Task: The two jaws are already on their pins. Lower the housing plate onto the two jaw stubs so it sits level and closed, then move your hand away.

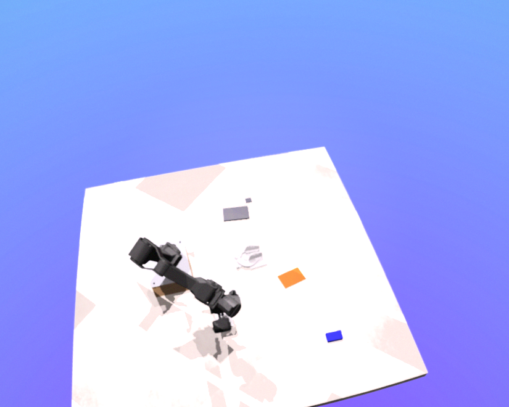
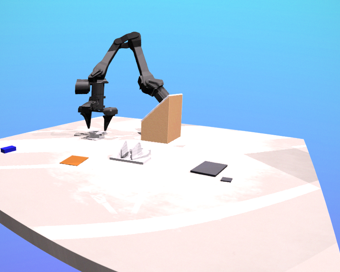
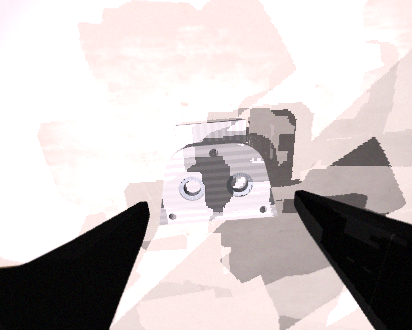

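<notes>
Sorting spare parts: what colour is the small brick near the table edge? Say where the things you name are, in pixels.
The brick (image 1: pixel 334 336) (image 2: pixel 8 149) is blue, clearest in the exterior view.

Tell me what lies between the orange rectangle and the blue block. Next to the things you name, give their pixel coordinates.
Only bare tabletop lies between the flat orange rectangle (image 1: pixel 292 278) (image 2: pixel 74 160) and the small blue block (image 1: pixel 334 336) (image 2: pixel 8 149); both the top and exterior views show this.

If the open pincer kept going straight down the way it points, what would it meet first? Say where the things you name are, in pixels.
Most likely the white housing plate (image 2: pixel 95 135) (image 3: pixel 217 175), which lies between and just beyond the pincer's (image 2: pixel 97 129) (image 3: pixel 222 197) fingertips; the tips themselves may pass either side and reach the tabletop, though depth is unclear.
</notes>
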`<state>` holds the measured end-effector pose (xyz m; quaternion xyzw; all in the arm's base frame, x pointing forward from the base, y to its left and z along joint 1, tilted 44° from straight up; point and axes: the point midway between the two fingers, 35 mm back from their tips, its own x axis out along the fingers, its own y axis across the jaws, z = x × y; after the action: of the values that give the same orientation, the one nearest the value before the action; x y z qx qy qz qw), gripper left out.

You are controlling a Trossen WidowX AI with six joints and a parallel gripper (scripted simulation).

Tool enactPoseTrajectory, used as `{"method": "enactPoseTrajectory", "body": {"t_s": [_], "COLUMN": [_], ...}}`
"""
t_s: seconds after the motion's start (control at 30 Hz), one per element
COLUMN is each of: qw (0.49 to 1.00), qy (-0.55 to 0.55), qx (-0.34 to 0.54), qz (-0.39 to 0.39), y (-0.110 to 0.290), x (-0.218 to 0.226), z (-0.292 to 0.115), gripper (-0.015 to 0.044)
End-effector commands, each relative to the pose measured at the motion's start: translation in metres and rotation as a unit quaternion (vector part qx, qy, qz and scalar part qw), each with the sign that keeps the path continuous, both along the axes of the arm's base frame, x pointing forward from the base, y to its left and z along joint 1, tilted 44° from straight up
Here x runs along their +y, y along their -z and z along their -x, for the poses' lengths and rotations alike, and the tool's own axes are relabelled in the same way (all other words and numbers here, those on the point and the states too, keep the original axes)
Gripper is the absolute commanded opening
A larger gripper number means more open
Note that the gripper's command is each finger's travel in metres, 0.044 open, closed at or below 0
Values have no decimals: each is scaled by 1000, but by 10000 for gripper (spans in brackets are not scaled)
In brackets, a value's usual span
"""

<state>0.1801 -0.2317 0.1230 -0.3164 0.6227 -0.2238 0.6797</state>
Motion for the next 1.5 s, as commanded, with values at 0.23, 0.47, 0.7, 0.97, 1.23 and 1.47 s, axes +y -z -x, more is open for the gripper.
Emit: {"method": "enactPoseTrajectory", "body": {"t_s": [0.23, 0.47, 0.7, 0.97, 1.23, 1.47], "qw": [1000, 1000, 1000, 1000, 1000, 1000], "qy": [-3, -3, -3, -3, -3, 0], "qx": [3, 3, 3, 3, 3, 2], "qz": [-2, -2, -2, -2, -2, -1], "y": [14, 21, 21, 21, 21, 20], "x": [-12, -17, -17, -17, -18, -18], "z": [-2, -3, -3, -3, -3, -2], "gripper": [440, 440, 440, 440, 440, 413]}}
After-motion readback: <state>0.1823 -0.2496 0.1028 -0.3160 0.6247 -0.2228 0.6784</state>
